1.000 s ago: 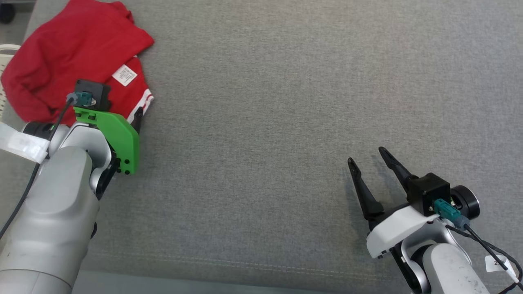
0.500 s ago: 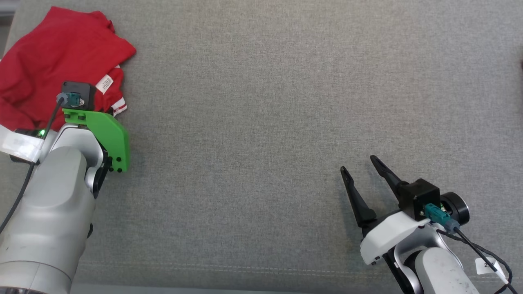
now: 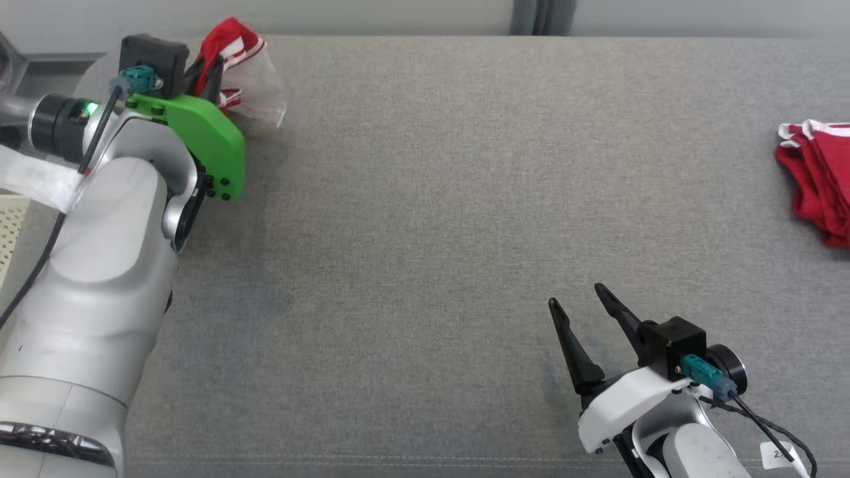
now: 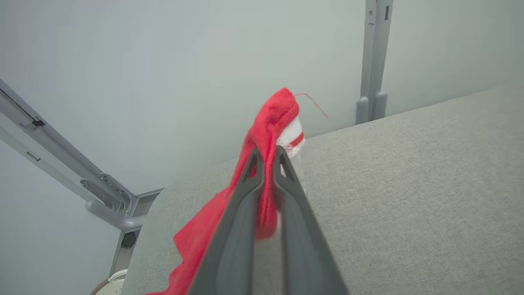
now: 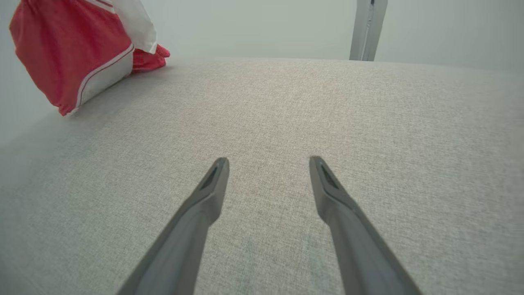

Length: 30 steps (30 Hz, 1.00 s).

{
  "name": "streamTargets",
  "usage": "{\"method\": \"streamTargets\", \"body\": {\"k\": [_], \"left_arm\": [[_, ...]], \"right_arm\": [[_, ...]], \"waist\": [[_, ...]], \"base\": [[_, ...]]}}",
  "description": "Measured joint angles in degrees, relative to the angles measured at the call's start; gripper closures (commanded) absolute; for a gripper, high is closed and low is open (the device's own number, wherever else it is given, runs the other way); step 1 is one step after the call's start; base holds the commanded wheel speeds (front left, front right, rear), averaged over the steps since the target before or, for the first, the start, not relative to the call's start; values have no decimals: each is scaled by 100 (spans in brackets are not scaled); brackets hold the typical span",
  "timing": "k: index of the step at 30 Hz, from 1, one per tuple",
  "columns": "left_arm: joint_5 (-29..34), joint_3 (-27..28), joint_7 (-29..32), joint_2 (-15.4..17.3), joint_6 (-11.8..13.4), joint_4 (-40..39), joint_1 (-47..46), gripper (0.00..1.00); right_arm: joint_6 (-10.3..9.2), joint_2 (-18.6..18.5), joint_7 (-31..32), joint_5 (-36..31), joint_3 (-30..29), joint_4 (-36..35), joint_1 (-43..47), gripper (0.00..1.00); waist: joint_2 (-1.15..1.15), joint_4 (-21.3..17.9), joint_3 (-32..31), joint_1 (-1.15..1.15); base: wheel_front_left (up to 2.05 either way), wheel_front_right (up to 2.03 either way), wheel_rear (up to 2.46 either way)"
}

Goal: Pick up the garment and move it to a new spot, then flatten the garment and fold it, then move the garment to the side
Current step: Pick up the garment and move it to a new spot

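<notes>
The garment [image 3: 229, 46] is red with white striped trim and hangs bunched from my left gripper [image 3: 211, 72] at the far left corner of the grey table [image 3: 425, 199]. In the left wrist view the two dark fingers [image 4: 245, 196] are shut on a fold of the red garment [image 4: 274, 116], which trails down to the left. In the right wrist view the lifted garment [image 5: 69, 45] hangs at the upper left, its lower end near the table top. My right gripper [image 3: 576, 300] sits low at the near right, open and holding nothing, its fingers [image 5: 213, 188] spread above bare cloth.
A second pile of red cloth [image 3: 820, 179] lies at the table's right edge. A grey post [image 3: 544, 16] stands behind the far edge, against a pale wall. A pale perforated basket [image 3: 13, 226] shows at the left, beside my left arm.
My left gripper has shut on the garment and lifted it off the table, up and away toward the far left corner. The head camera has tilted up. The right gripper stays open.
</notes>
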Motion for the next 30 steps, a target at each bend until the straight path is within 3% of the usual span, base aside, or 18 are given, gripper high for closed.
{"method": "streamTargets", "body": {"k": [8, 17, 30], "left_arm": [[47, -104, -108, -221, 24, -1040, -280, 100], [-238, -221, -279, -856, -62, -2065, -536, 100], [-820, -511, -392, -1194, -43, -2228, -1034, 100]], "right_arm": [[0, 4, -216, 283, 57, 233, 79, 0], [0, 5, -374, 353, -20, 394, 54, 0], [0, 7, -568, 583, 269, 605, -138, 0]], "waist": [[0, -550, -323, 0], [0, -1270, -447, 0], [0, -1973, -370, 0]], "base": [[0, 0, 0], [0, 0, 0], [0, 0, 0]]}}
